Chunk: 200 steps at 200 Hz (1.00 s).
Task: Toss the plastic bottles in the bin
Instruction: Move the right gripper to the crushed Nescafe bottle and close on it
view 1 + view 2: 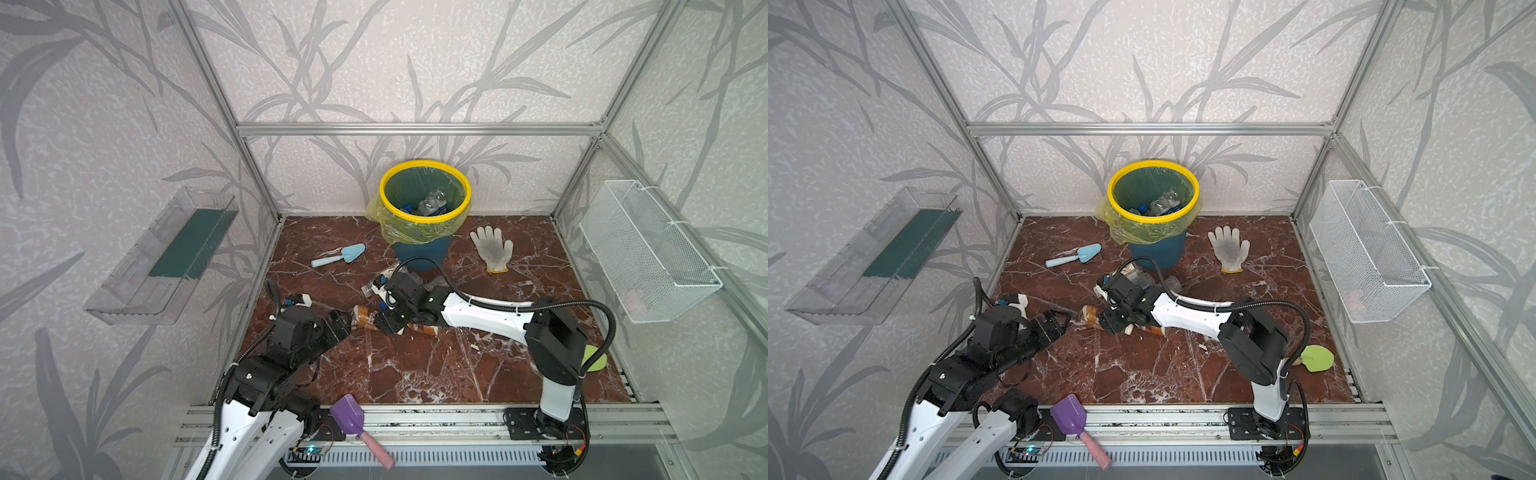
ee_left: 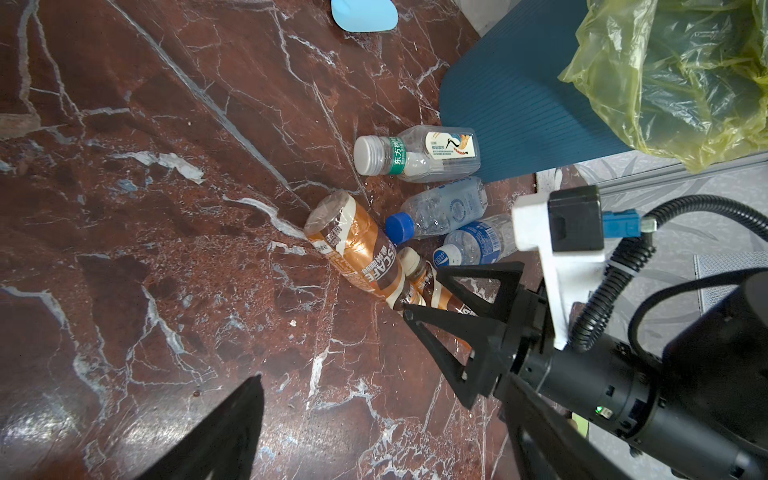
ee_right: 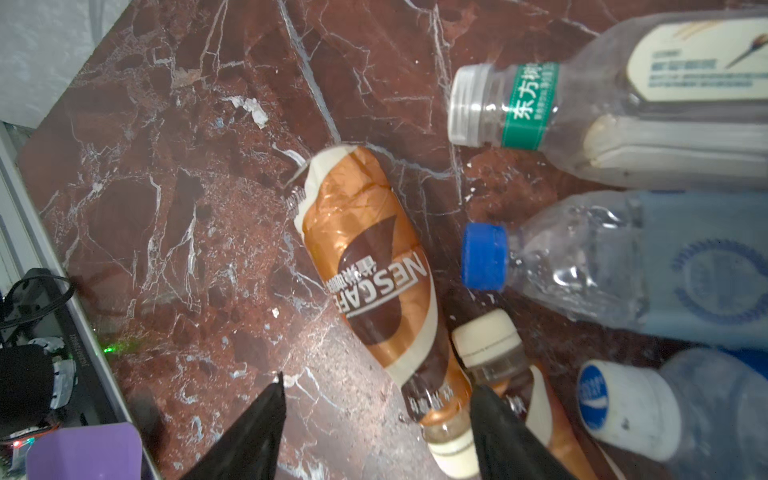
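Coffee bottle [image 3: 374, 266] lies ungripped between parted jaws of right end effector [image 3: 378, 382]; left end effector [image 1: 344, 325] stands wide open.

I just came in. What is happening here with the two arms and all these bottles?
Plastic bottles are being cleared into the bin; several lie inside already. The right gripper is low over two brown coffee bottles lying on the marble floor, jaws open astride the neck of one, nothing gripped yet. The left gripper is open and empty near that bottle's base. Three clear bottles lie beside the bin's foot.
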Available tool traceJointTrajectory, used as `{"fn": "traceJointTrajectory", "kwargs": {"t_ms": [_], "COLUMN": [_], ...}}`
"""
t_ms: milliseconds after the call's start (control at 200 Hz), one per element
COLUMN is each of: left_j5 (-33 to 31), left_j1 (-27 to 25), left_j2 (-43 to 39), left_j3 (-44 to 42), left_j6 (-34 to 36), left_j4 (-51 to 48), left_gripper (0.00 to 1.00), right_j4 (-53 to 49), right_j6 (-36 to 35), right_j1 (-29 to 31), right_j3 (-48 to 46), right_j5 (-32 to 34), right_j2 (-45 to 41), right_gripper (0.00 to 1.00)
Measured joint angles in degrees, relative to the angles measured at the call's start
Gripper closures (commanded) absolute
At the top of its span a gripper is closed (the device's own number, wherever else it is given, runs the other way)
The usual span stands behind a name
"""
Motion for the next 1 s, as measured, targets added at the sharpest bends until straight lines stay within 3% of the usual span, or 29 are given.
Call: {"fn": "traceJointTrajectory", "kwargs": {"t_ms": [640, 1000], "left_j5": [-0.2, -0.7], "left_j1": [0.0, 0.0], "left_j2": [-1.4, -1.4], "left_j3": [-0.1, -0.4], "left_j6": [-0.9, -1.0], "left_j4": [-0.5, -1.1], "left_gripper": [0.11, 0.11], "right_j4": [-4.8, -7.3], "right_j6": [-7.4, -9.6], "right_j1": [2.4, 3.4], "right_j3": [16.2, 19.7], "right_j5": [3.3, 3.8], "right_j2": [14.2, 17.4], "right_gripper": [0.22, 0.33]}}
